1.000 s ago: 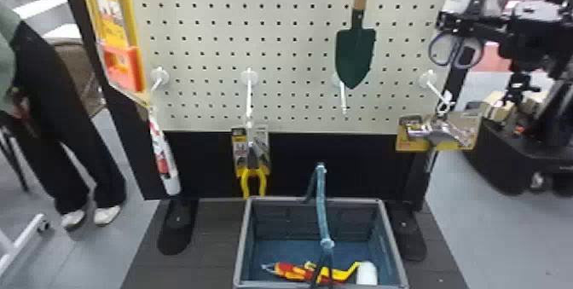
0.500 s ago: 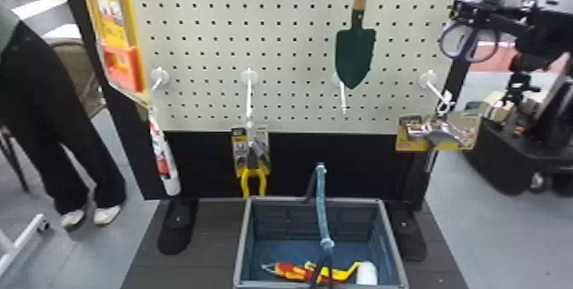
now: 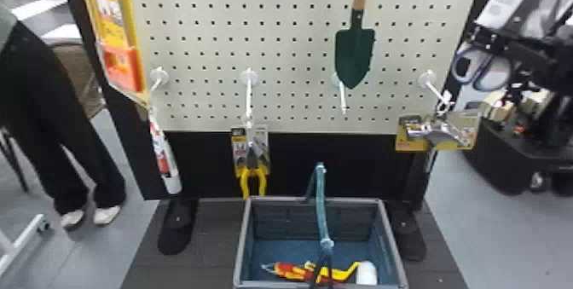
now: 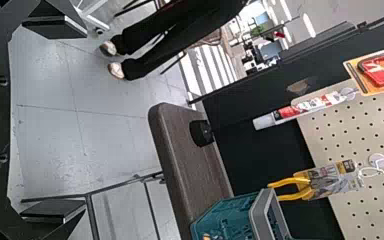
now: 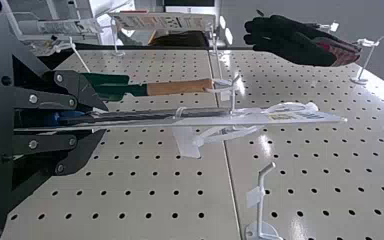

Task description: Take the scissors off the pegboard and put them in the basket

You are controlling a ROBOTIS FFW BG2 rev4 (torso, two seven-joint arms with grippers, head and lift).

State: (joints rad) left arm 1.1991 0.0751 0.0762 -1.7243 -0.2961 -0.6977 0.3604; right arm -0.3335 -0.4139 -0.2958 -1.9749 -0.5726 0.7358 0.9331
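Observation:
At the right edge of the head view, my right gripper (image 3: 490, 39) holds the scissors (image 3: 491, 72), blue handles down, their packaging reaching up above the fingers beside the pegboard's right edge. The right wrist view has the gripper (image 5: 105, 120) shut on the edge-on scissors pack (image 5: 145, 119). A white hook overlaps the pack there; I cannot tell whether they touch. The basket (image 3: 244, 241) stands below the pegboard (image 3: 290, 49), a red and yellow tool and a white roller inside. My left gripper (image 4: 55, 120) is open, nothing between its fingers, left of the pegboard.
A green trowel (image 3: 354, 53), yellow-handled pliers (image 3: 253, 177), a white tube (image 3: 165, 160) and a carded tool (image 3: 439, 132) hang on the pegboard. The basket's blue handle (image 3: 322, 207) stands up across its middle. A dark glove (image 5: 290, 42) hangs farther off.
The scissors and my right gripper have moved rightward from the pegboard's right edge. The hanging tools and the basket have kept their places.

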